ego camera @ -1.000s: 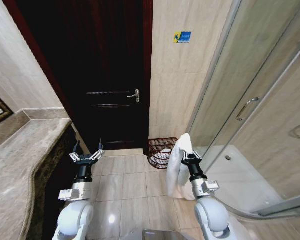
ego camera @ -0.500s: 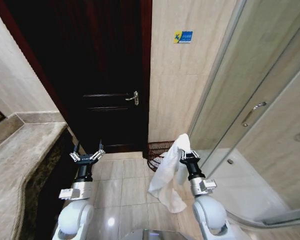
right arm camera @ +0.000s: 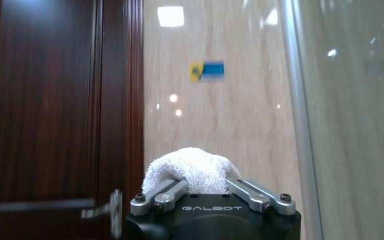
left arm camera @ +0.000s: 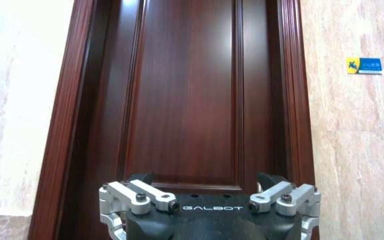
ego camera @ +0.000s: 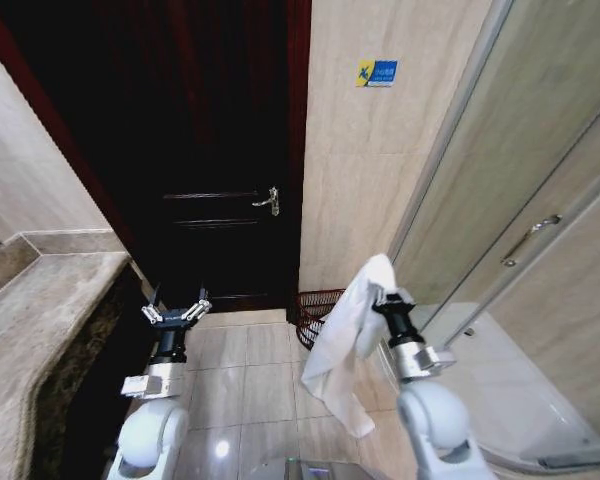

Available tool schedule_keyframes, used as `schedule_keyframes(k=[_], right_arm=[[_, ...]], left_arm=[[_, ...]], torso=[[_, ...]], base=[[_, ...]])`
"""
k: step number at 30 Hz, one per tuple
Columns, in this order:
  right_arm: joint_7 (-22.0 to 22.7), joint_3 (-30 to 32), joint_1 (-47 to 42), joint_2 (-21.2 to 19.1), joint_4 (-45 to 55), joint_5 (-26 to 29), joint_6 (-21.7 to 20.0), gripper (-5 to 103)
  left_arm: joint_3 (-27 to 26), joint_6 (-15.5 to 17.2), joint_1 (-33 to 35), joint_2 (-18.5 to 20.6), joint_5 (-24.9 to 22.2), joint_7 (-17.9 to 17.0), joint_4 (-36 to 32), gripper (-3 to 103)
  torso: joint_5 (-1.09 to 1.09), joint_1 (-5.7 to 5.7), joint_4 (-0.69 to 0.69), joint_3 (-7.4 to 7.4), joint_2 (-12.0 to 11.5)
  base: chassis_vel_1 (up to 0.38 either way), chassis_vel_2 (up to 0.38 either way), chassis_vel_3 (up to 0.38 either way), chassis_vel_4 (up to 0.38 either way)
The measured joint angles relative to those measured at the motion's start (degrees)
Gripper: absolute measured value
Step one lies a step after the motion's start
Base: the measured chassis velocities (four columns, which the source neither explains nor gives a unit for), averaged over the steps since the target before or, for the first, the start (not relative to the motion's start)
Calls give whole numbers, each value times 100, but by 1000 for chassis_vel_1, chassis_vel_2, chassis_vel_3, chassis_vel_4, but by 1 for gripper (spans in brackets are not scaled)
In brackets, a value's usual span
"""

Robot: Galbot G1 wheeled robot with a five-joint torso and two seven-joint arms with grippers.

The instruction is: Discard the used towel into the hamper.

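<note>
The white towel (ego camera: 345, 340) hangs from my right gripper (ego camera: 385, 296), which is shut on its top fold and held up at the right of the head view. In the right wrist view the towel (right arm camera: 188, 170) bulges between the closed fingers. The hamper (ego camera: 316, 307), a dark reddish-brown openwork basket, stands on the floor against the wall beside the door, mostly hidden behind the hanging towel. My left gripper (ego camera: 176, 310) is raised at the left, open and holding nothing, and in the left wrist view the left gripper (left arm camera: 209, 190) faces the door.
A dark wooden door (ego camera: 210, 160) with a metal handle (ego camera: 268, 201) stands ahead. A stone counter (ego camera: 40, 320) runs along the left. A glass shower enclosure (ego camera: 520, 230) stands at the right. Beige floor tiles (ego camera: 245, 380) lie between my arms.
The camera view has shifted. My right arm has risen a little and the towel has lifted with it, still hanging in front of the hamper. The left arm keeps its pose.
</note>
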Motion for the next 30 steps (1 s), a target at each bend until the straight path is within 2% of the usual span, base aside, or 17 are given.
schedule_keyframes(k=[1,3,4,5,7,8,10,11,14,16,18,19,22,24,26,27,30], right_arm=[[0,0,0,0,0,0,0,5],[215,55,211,-248,333,336,-356,5],[418,103,462,-490,524,704,-631,5],[418,103,462,-490,524,704,-631,5],[591,232,997,-869,581,1321,-981,5],[591,232,997,-869,581,1321,-981,5],[683,369,1602,-1222,561,1853,-1108,5],[683,369,1602,-1222,561,1853,-1108,5],[785,414,2648,-1648,105,2458,-1156,5],[825,401,2860,-1711,0,2560,-1173,5],[941,352,3735,-1924,-372,2935,-1252,5],[941,352,3735,-1924,-372,2935,-1252,5],[968,245,4646,-2258,-945,3295,-1335,5],[976,224,4742,-2330,-1034,3352,-1353,5],[1059,102,5101,-2705,-1377,3638,-1407,5],[1059,102,5101,-2705,-1377,3638,-1407,5],[1283,-115,5803,-3412,-1767,4427,-1513,5]], left_arm=[[0,0,0,0,0,0,0,100],[-12,11,38,-34,-1,2,-31,100],[-21,14,73,-65,2,4,-60,100],[-21,14,73,-65,2,4,-60,100],[-25,14,120,-130,29,29,-75,100],[-25,14,120,-130,29,29,-75,100],[-6,-13,130,-174,65,83,-23,100],[-6,-13,130,-174,65,83,-23,100],[3,-133,59,-293,144,168,168,100],[0,-141,49,-314,150,177,185,100],[-21,-172,31,-417,161,186,220,100],[-21,-172,31,-417,161,186,220,100],[-52,-191,89,-437,170,141,234,100],[-53,-196,99,-435,176,118,250,100],[-34,-267,136,-471,213,-18,347,100],[-34,-267,136,-471,213,-18,347,100],[-28,-280,299,-683,224,-66,337,100]], torso=[[0,0,0,0,0],[0,-1,0,0,0],[0,-1,0,0,0],[0,-1,0,0,0],[1,-1,1,0,0],[1,-1,1,0,0],[2,0,0,0,0],[2,0,0,0,0],[2,1,0,2,0],[4,1,0,2,0],[1,2,2,2,-1],[1,2,2,2,-1],[1,2,2,1,-1],[2,2,1,1,0],[2,2,0,2,0],[2,2,0,2,0],[1,2,-1,1,-1]], base=[[0,0,0,0],[0,0,0,0],[0,0,0,0],[0,0,0,0],[0,0,0,0],[0,0,0,0],[0,0,0,0],[0,0,0,0],[0,0,0,0],[0,0,0,0],[0,0,0,0],[0,0,0,0],[0,0,0,0],[0,0,0,0],[0,0,0,0],[0,0,0,0],[0,0,0,0]])
